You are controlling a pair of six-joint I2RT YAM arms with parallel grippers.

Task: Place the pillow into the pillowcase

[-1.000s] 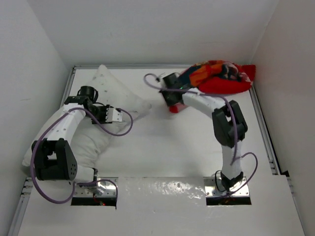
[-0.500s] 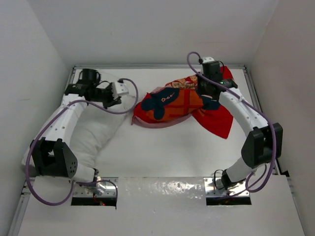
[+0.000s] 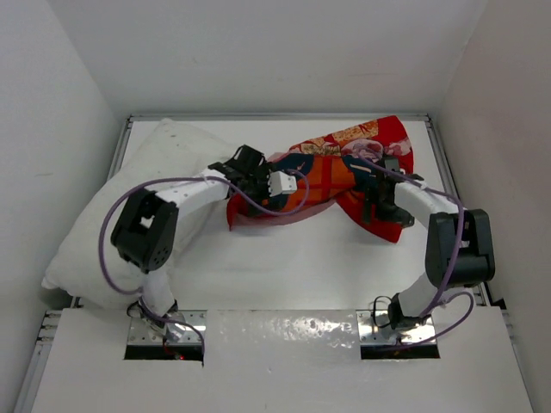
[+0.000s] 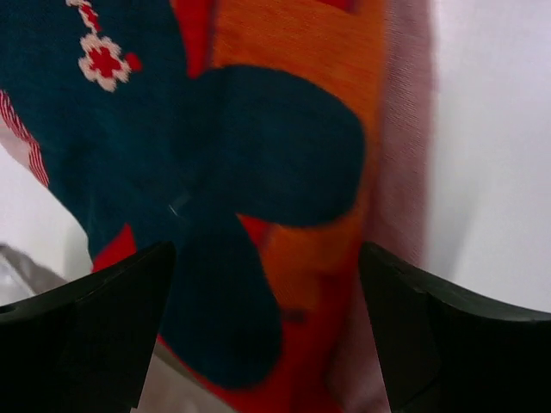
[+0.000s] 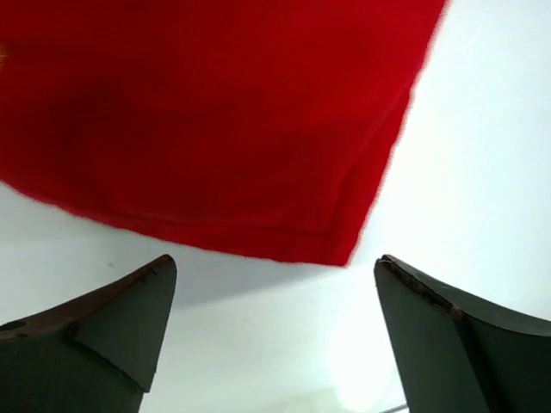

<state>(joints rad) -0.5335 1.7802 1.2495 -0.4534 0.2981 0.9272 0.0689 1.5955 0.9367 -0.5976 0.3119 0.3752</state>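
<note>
The pillowcase (image 3: 323, 176) is now laid out across the far middle of the table (image 3: 301, 267), where 1 second ago it was bunched in the far right corner. The pillow (image 3: 172, 151) is spread along the left side, its near end reaching toward the left arm's base, and it is touched by neither tool. The 2 grippers, which were clamped on fabric a moment ago, are now seen with their jaws spread wide and nothing between them. The left gripper (image 3: 280, 182) has been swung off the pillow and is held just over the left end of the pillowcase. In its wrist view, teal and orange print (image 4: 258, 172) and a pale pink edge are framed between the parted fingers (image 4: 103, 327). The right gripper (image 3: 376, 200) is held over the near right corner of the sack, and only a plain red corner (image 5: 215, 112) and bare white table are seen beneath it. The dragging of the case toward the pillow is judged finished. The mouth has not yet been opened and no part of the pillow is inside, so a fresh grip on the pink-lined edge is probably called for next.
</note>
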